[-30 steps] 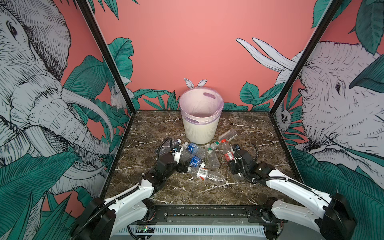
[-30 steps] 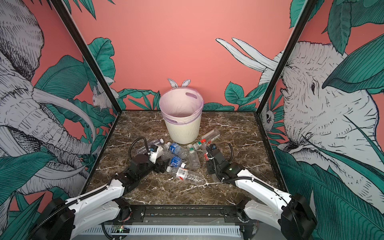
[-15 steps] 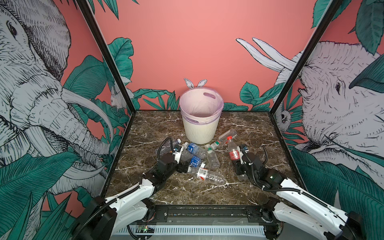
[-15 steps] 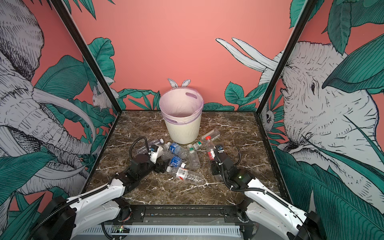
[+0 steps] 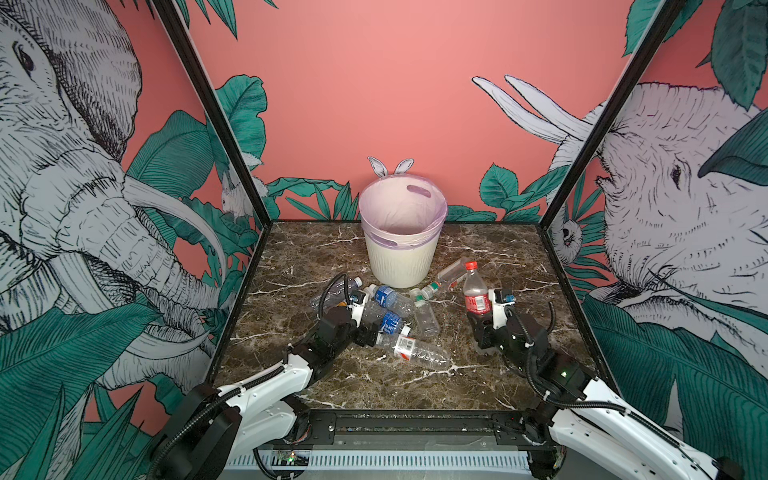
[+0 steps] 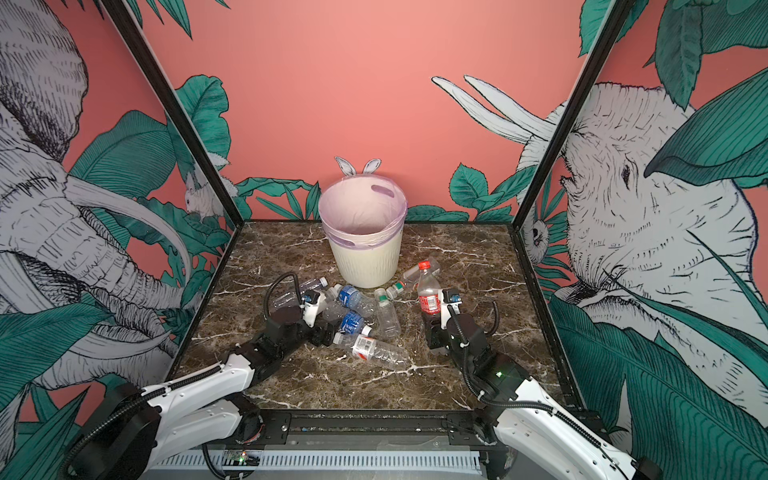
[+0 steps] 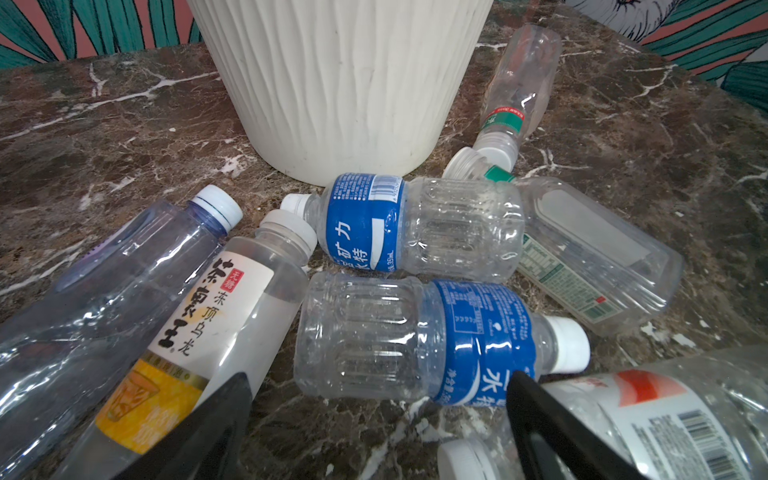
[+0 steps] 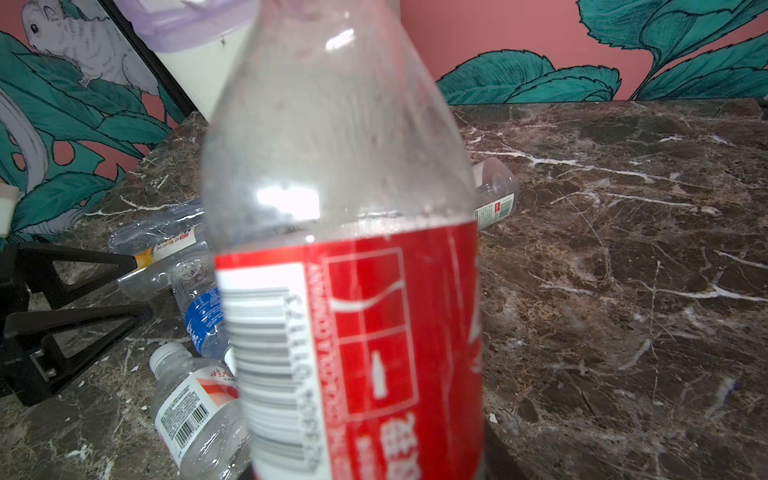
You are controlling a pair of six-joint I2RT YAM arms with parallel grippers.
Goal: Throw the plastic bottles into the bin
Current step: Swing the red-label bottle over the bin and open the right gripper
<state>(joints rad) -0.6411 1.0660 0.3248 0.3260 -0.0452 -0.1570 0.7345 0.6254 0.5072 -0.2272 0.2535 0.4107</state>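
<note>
In both top views the right hand (image 5: 478, 321) grips a clear red-labelled plastic bottle (image 5: 475, 291) that should next go above the cream ribbed bin (image 5: 400, 259); left hand (image 5: 371, 332) wide.

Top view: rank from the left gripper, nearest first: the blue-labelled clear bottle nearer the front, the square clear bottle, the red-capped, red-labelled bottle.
1. Blue-labelled clear bottle, at the left gripper.
2. Square clear bottle, right of it.
3. Red-capped bottle, upright in the right gripper.
</note>
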